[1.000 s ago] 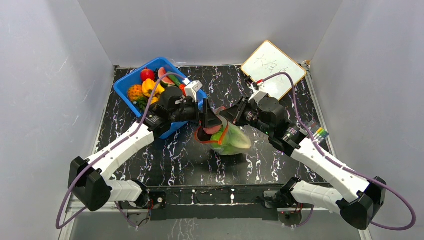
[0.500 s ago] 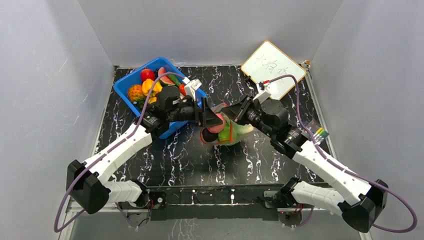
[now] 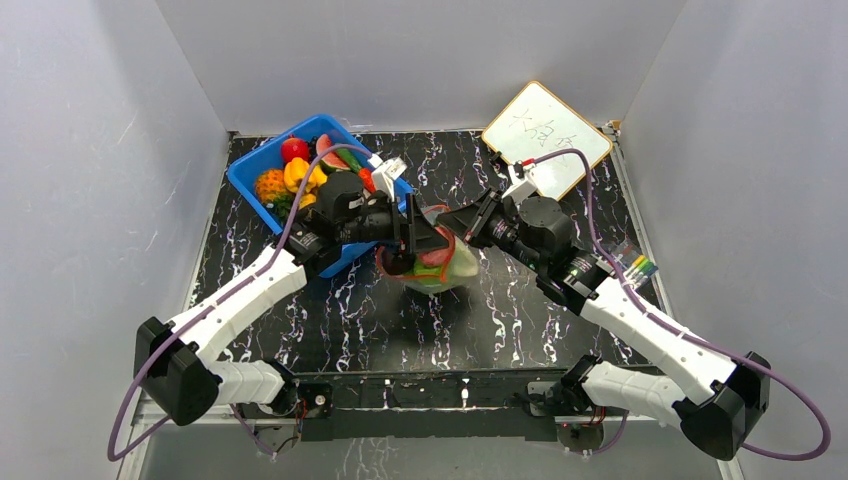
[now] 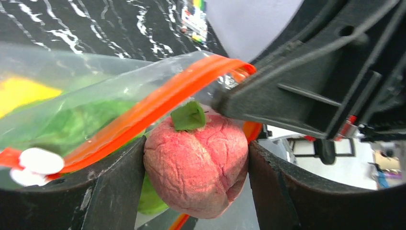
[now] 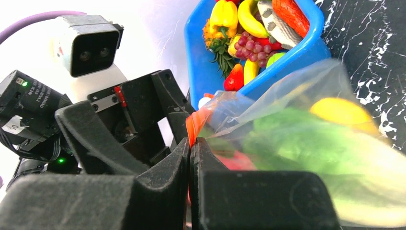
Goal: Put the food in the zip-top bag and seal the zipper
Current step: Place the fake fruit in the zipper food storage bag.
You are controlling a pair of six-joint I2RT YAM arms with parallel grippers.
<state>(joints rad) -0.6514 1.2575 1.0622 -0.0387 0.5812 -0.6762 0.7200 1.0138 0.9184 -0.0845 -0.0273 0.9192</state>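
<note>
Lab booth: grey walls, marbled table.

The zip-top bag is clear, shiny soft plastic; the pink fruit looks matt and wrinkled; the table glossy, marble-patterned black.

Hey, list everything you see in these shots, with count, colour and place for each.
bag: one, clear, mid-table between the arms
zipper: one, orange, along the bag's mouth
fruit: one, pinkish red with a green leaf, at the bag's mouth
lettuce: one, green, inside the bag
yellow piece: one, inside the bag
bin: one, blue, far left of the table
toy food: several, mixed colours, in the bin
whiteboard: one, white, far right corner
pack: one, multicoloured, right table edge
table: one, black marbled
left fingers: black, shut on the fruit
right fingers: black, shut on the bag's mouth edge
</note>
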